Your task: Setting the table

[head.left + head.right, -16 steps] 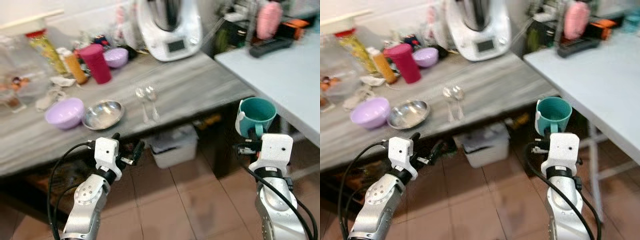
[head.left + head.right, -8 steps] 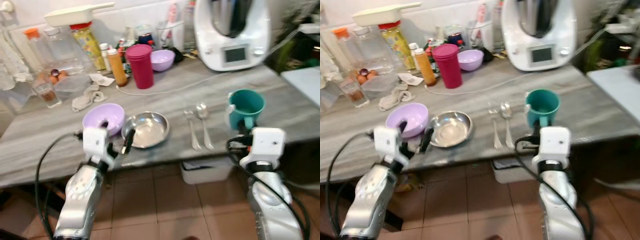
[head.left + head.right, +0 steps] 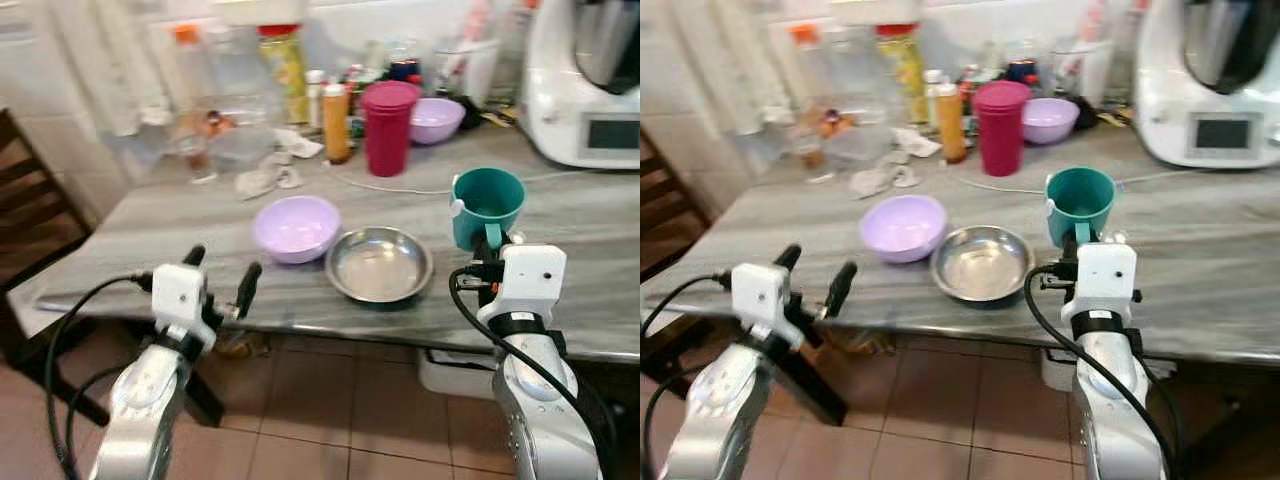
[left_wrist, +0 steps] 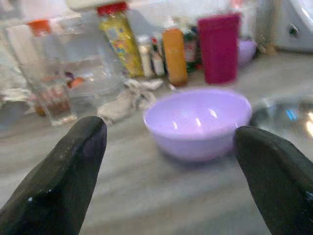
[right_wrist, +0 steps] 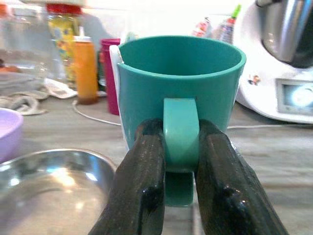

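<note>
A teal mug (image 3: pixel 487 205) hangs just above the grey table (image 3: pixel 150 230), upright, at its front right. My right gripper (image 5: pixel 180 132) is shut on the mug's handle, one black finger on each side. A lilac bowl (image 3: pixel 296 226) and a steel bowl (image 3: pixel 379 265) sit side by side on the table, left of the mug. My left gripper (image 3: pixel 222 272) is open at the table's front edge, a short way in front of and left of the lilac bowl (image 4: pixel 198 122), holding nothing.
At the back stand a magenta tumbler (image 3: pixel 388 128), an orange bottle (image 3: pixel 336 123), a second lilac bowl (image 3: pixel 436 118), jars, a glass and a crumpled cloth (image 3: pixel 265 178). A white kitchen machine (image 3: pixel 590 80) is at the back right. A dark chair (image 3: pixel 25 200) stands at the left.
The camera has swung left, so the whole scene has shifted right and the two spoons are mostly hidden behind the mug and my right gripper. The mug stays in my right gripper; the left gripper stays open.
</note>
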Robot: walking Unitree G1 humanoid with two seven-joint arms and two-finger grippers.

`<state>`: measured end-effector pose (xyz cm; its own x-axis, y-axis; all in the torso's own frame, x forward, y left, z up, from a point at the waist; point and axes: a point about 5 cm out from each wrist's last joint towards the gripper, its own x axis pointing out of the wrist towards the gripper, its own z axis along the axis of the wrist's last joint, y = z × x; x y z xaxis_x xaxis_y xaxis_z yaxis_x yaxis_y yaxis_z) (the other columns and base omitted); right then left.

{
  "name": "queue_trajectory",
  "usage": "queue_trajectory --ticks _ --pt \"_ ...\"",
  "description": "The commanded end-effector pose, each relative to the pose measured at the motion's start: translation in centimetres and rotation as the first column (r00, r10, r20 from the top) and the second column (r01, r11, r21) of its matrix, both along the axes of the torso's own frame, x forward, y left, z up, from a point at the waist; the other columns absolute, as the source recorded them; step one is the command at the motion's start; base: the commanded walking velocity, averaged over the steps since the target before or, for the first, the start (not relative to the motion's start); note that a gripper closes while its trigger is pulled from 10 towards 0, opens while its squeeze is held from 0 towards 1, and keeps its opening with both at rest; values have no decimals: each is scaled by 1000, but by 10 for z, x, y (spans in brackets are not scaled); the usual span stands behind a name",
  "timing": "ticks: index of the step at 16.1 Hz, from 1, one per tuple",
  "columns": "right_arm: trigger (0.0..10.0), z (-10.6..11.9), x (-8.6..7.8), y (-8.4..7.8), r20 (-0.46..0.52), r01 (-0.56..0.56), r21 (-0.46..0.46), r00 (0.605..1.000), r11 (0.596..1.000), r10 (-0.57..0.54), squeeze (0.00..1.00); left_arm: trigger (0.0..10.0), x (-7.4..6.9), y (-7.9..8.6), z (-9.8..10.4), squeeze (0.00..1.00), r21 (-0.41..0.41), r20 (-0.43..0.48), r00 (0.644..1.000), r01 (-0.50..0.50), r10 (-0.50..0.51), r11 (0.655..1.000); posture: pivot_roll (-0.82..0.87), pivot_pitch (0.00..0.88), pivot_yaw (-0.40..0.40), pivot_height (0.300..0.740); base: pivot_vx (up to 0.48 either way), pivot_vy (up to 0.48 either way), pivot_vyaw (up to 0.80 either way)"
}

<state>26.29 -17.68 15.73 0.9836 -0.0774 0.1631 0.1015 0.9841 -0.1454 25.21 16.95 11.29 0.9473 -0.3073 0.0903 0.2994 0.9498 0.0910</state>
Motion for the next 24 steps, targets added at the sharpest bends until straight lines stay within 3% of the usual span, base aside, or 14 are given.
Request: queue_trajectory --ticks 1,5,9,18,24 --pt "10000 12 1 -5 43 7 -5 999 1000 -6 0 10000 -6 1 -2 0 26 -6 999 48 -48 999 -322 35 121 740 0 0 0" --pt "10000 25 17 -21 55 4 -47 998 999 -1 0 10000 -17 -6 -10 0 3 -74 971 226 -226 974 -311 57 118 740 0 0 0" --pt "10000 30 44 -31 35 -45 -68 998 997 47 0 10000 -13 -8 -5 0 15 -67 956 288 -287 957 -301 85 121 740 0 0 0" --pt "10000 37 89 -19 38 -156 3 987 988 156 0 10000 -18 -1 3 0 21 -71 950 306 -304 952 -242 136 150 740 0 0 0" --pt "10000 23 103 -5 5 -225 77 974 971 225 0 10000 -19 -2 13 0 14 -74 933 353 -351 936 -210 159 170 740 0 0 0"
